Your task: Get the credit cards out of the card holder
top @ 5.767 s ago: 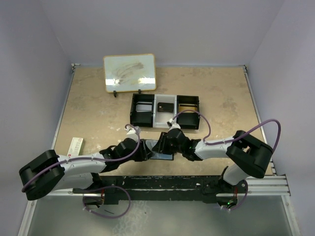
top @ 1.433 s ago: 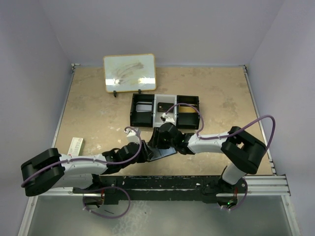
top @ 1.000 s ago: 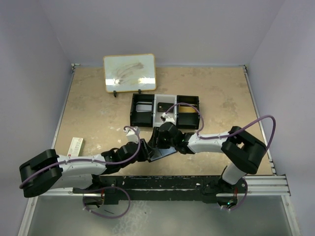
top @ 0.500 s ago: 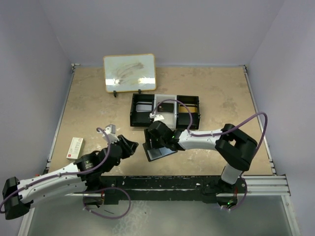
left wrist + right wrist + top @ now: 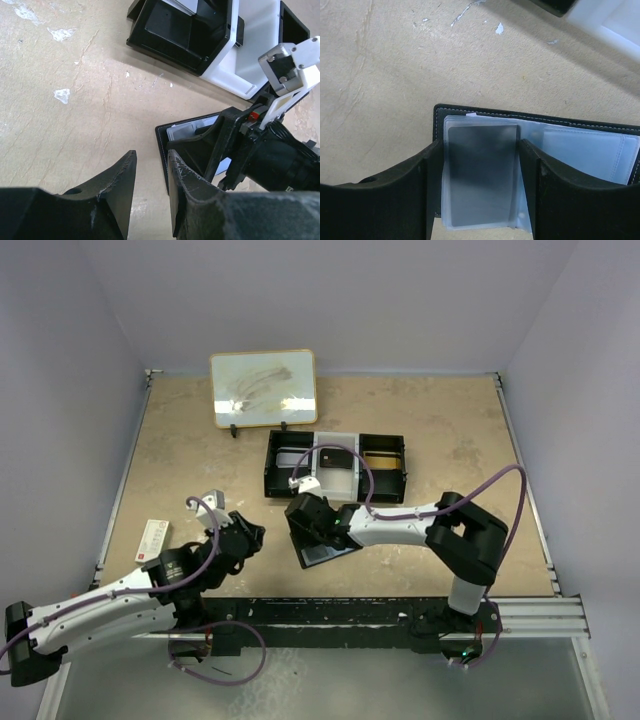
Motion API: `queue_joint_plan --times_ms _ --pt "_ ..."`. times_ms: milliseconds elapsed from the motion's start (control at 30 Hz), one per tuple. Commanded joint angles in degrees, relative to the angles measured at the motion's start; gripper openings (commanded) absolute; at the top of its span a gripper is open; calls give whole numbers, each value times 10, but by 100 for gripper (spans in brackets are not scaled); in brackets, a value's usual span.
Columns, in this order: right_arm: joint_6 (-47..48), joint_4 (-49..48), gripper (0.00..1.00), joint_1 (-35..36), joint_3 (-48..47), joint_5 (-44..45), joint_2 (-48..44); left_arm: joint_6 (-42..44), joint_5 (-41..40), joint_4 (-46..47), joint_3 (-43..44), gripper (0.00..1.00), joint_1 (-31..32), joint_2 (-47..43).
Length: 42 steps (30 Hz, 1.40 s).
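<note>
Holder (image 5: pixel 326 554) lies open at centre, card (image 5: pixel 480 175) not yet withdrawn; right gripper (image 5: pixel 480 150) straddles card, fingers wide; left gripper (image 5: pixel 151 156), lower left, fingers narrow, empty.

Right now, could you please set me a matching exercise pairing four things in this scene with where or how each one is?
1. card holder
2. right gripper
3. left gripper
4. whiteboard

A. at the far side of the table
B. lying open
C. nothing held, over the table
D. fingers either side of a grey card

Pairs: 1-B, 2-D, 3-C, 4-A
</note>
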State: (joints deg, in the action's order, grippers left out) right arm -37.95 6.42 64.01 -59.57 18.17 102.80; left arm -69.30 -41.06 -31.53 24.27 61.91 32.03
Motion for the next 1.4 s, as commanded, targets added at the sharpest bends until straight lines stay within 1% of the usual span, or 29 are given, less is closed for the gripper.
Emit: queue_joint_plan --times_ms 0,67,133,333,433,567,667,733,833,933,1100,1233,1367 --pt "-19 -59 63 -9 58 -102 -5 18 5 17 15 29 0 8" --pt "-25 -82 65 -19 72 -126 -9 21 13 31 12 29 0 12" --pt "-29 -96 65 -25 82 -139 -12 26 21 41 10 29 0 17" --pt "-28 -106 62 -34 91 -153 -12 42 48 77 6 29 0 39" --pt "-28 -88 57 -33 84 -140 -7 45 56 88 5 29 0 53" --pt "-29 -71 54 -34 78 -125 -4 46 59 98 5 29 0 62" --pt "-32 -90 54 -36 87 -135 -15 51 67 112 0 29 0 64" --pt "-39 -117 54 -46 104 -157 -24 56 81 132 -6 30 0 67" --pt "-51 -166 54 -67 133 -197 -40 62 112 179 -23 30 0 77" --pt "-62 -199 53 -83 152 -225 -49 56 145 252 -48 32 0 93" --pt "-66 -215 54 -89 160 -238 -51 43 181 352 -78 33 0 142" --pt "-69 -220 54 -92 164 -241 -48 27 201 450 -102 34 0 198" --pt "-69 -220 54 -93 165 -242 -45 14 206 509 -110 34 0 244"
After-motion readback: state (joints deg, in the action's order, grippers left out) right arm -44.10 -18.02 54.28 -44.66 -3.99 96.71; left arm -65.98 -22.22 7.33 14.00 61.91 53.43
